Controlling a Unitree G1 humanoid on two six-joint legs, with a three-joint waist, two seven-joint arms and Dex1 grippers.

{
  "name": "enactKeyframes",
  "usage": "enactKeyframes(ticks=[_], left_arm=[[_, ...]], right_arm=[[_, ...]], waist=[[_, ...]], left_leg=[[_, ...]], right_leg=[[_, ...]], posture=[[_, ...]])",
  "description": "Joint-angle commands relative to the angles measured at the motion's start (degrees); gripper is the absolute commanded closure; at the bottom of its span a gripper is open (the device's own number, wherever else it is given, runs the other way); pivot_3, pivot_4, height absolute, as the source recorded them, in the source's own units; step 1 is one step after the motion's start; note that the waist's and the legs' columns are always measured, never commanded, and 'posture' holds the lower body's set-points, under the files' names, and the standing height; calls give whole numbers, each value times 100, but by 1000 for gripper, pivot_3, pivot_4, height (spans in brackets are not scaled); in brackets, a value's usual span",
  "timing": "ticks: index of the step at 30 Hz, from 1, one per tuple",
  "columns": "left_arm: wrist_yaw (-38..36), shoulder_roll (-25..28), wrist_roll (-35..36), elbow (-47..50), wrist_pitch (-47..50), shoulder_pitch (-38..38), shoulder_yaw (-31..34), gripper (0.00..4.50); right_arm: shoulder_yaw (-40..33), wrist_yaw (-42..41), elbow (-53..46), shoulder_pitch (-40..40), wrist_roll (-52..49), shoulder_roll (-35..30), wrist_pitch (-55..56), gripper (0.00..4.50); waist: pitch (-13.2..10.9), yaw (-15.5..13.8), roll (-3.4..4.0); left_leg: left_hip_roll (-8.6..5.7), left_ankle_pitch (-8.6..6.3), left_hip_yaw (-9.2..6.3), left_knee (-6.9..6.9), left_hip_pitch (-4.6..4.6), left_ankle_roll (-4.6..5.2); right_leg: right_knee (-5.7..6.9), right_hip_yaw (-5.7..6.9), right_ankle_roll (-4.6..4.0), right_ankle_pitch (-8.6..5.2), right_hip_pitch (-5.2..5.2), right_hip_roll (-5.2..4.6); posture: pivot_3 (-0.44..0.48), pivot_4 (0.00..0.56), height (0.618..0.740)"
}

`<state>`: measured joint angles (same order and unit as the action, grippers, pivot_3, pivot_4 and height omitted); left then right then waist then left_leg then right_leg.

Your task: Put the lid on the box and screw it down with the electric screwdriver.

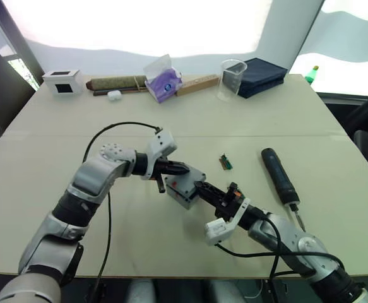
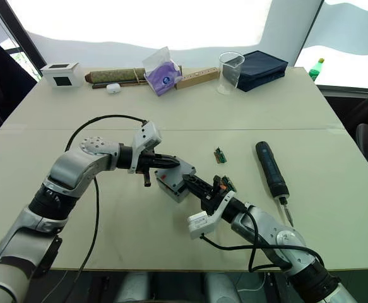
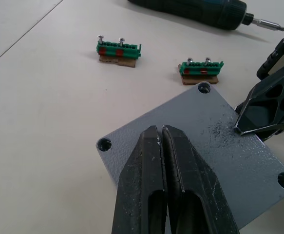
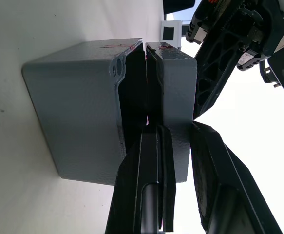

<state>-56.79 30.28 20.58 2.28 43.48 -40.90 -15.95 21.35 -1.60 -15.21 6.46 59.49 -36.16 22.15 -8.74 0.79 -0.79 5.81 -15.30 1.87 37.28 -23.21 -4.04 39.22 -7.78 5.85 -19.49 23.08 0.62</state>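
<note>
Two grippers worked the lid (image 3: 195, 146): left fingers (image 3: 166, 185) pressed together atop it, right fingers (image 4: 151, 175) pinching its edge; corners wanted aligning with the box (image 4: 73, 117).

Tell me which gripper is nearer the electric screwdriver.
Right. The right gripper is at the lid, on the side toward the electric screwdriver; the left gripper presses on the lid's far side.
</note>
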Motion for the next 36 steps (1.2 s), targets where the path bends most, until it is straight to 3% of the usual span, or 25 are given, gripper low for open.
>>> enactKeyframes(ticks=[1, 16, 25, 27, 32, 34, 36], left_arm=[[35, -37, 43, 30, 17, -109, 164, 4401], [-87, 46, -103, 99, -42, 50, 14, 4401], [-222, 182, -431, 266, -267, 363, -468, 4401], [-196, 141, -526, 245, -309, 409, -566, 4500], [-106, 84, -785, 92, -334, 497, -750, 4500], [-99, 95, -859, 69, -353, 583, -802, 4500], [-57, 84, -938, 17, -386, 685, -865, 4500]], right_arm=[[-225, 318, -335, 72, 58, 100, 36, 4166], [-195, 229, -309, -129, 57, 132, 55, 4166], [-77, 32, 18, -236, -34, 152, 71, 4166], [-75, -11, 52, -299, -90, 147, 63, 3177], [-157, -57, 27, -384, -181, 153, 1, 1217], [-211, -81, -60, -443, -207, 127, -13, 698], [-281, -115, -206, -547, -253, 67, -8, 698]], waist=[[0, 1, 0], [0, 4, 0], [1, 3, 0], [1, -9, -1], [32, -8, -21], [65, -8, -28], [79, -10, -30]], left_leg=[[0, 0, 0, 0, 0, 0], [0, 0, 0, 0, 0, 0], [0, 0, 0, 1, 7, 0], [0, 0, 0, -1, 30, 0], [-4, -23, -1, -6, 89, 41], [-4, -24, -2, -4, 89, 41], [-4, -24, -2, -4, 95, 42]], right_leg=[[0, 0, 0, 0, 0, 0], [2, 0, 0, 0, 1, 0], [2, 0, 0, 0, -7, 0], [1, 0, 0, 0, -32, 0], [-9, -3, -2, -3, -95, 0], [-9, -3, -2, -3, -96, 0], [-9, -3, -2, -3, -103, 0]], posture=[[0, 150, 740], [0, 150, 740], [0, 150, 740], [0, 150, 740], [0, 150, 740], [0, 150, 740], [0, 150, 740]])
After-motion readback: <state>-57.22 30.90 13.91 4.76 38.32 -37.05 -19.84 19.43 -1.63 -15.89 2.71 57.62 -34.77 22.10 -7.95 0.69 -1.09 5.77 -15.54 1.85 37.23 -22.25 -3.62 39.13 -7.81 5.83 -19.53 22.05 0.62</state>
